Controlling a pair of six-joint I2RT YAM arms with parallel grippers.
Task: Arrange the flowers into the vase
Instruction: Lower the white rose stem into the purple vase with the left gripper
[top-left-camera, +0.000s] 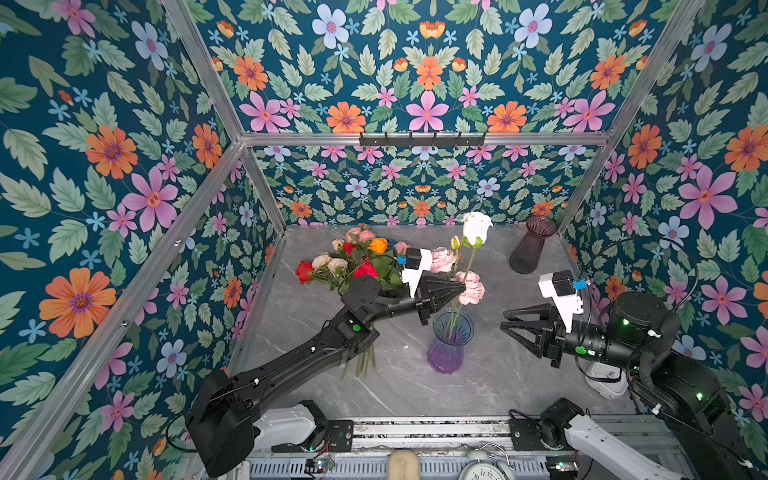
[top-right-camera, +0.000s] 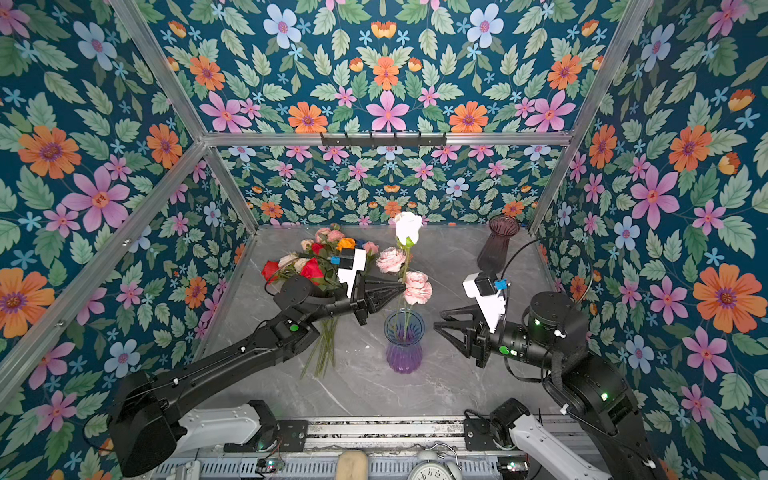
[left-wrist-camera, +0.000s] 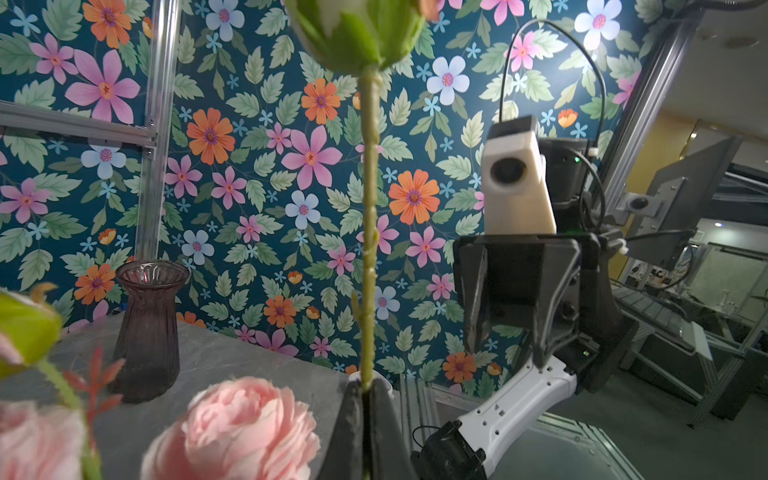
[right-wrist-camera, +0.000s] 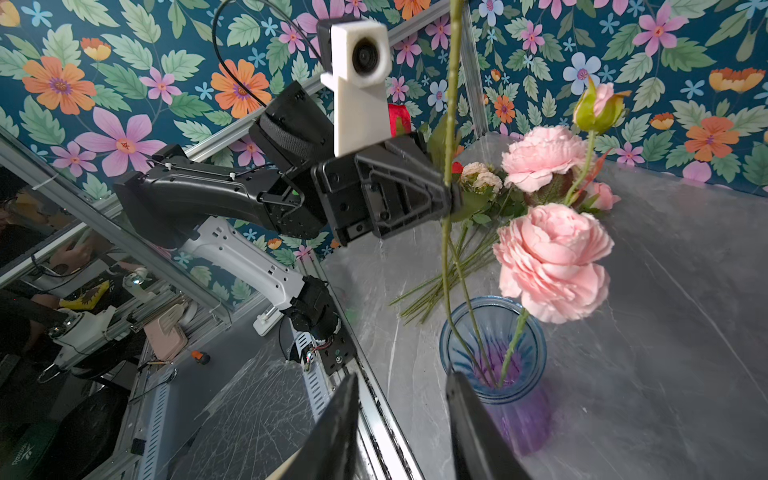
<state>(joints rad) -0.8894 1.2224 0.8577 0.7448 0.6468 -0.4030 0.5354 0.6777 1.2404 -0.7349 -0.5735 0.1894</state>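
Placing white long-stemmed rose (top-left-camera: 476, 226), clenched in left jaws, into blue-purple ribbed glass vase (top-left-camera: 445, 357); with right jaws parted, empty. Next: release, withdraw straight.

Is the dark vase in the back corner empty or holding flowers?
Empty. No stems rise from the dark vase; the pink blooms stand in the blue vase.
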